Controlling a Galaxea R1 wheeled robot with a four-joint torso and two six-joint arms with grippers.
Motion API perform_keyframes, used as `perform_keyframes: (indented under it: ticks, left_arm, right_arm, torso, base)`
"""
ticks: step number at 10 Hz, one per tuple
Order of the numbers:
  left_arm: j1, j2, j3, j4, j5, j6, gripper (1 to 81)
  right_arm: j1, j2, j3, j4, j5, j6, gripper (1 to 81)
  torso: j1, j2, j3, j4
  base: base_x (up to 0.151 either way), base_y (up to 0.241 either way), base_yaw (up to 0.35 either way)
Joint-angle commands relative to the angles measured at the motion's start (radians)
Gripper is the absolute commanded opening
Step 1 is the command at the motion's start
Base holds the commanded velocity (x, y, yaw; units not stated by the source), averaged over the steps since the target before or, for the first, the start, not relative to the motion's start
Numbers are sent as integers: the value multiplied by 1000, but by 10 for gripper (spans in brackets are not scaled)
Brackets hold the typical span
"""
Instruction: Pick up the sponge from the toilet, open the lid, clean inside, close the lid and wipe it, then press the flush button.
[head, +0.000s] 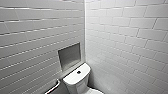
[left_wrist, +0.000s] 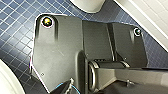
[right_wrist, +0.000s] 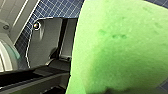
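1. Right claw (right_wrist: 75, 86): it is pinching the sponge (right_wrist: 120, 47). The bright green pad sits directly in front of the right wrist camera, clear of the blue mosaic floor (right_wrist: 57, 8) seen behind it. The pad covers the claw's tips, so I read the grip from the pad being carried off the floor.

2. Left claw (left_wrist: 69, 87): little of it shows beside the robot's dark plate. I cannot tell whether it is spread or pressed together. Nothing green shows near it. Below it lies the same blue mosaic floor, and a rounded white body (left_wrist: 87, 4) stands on that floor. I cannot tell which fixture it belongs to.

3. Toilet (head: 75, 81): in the head view, it stands in the corner where the two white tiled walls (head: 125, 37) meet, low in the picture. The flat tank top faces the camera, with the flush button (head: 78, 72) at its middle as a small dark round spot. The bowl end is cut off by the lower edge of the view, so I cannot tell the lid position.

4. Surroundings: a recessed grey niche (head: 69, 55) is set in the left wall just above the tank. A pale grab rail (head: 53, 87) is mounted on the same wall, beside the tank and lower down.
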Motion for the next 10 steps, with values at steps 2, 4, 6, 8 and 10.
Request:
perform_keyframes:
  ticks: [2,4,6,8,10]
  left_arm:
    - [-44,-1,0,-5,38,-1,811]
    - [-44,-3,1,-5,38,-1,811]
    - [-44,-4,0,-5,38,0,811]
    - [-44,-6,1,-5,38,0,811]
    - [-44,-6,1,-5,38,0,811]
  right_arm:
    - [38,3,-14,7,-54,-1,10]
    - [38,6,-14,7,-54,-1,10]
    - [38,6,-14,5,-54,-1,10]
    - [38,6,-14,5,-54,-1,10]
    - [38,6,-20,7,-54,-1,10]
  torso:
    - [0,0,0,0]
    - [0,0,0,0]
    - [0,0,0,0]
    - [0,0,0,0]
    - [-3,-1,1,0]
  base:
    - [0,0,0]
    - [0,0,0]
    - [0,0,0]
    - [32,0,0]
    - [74,0,0]
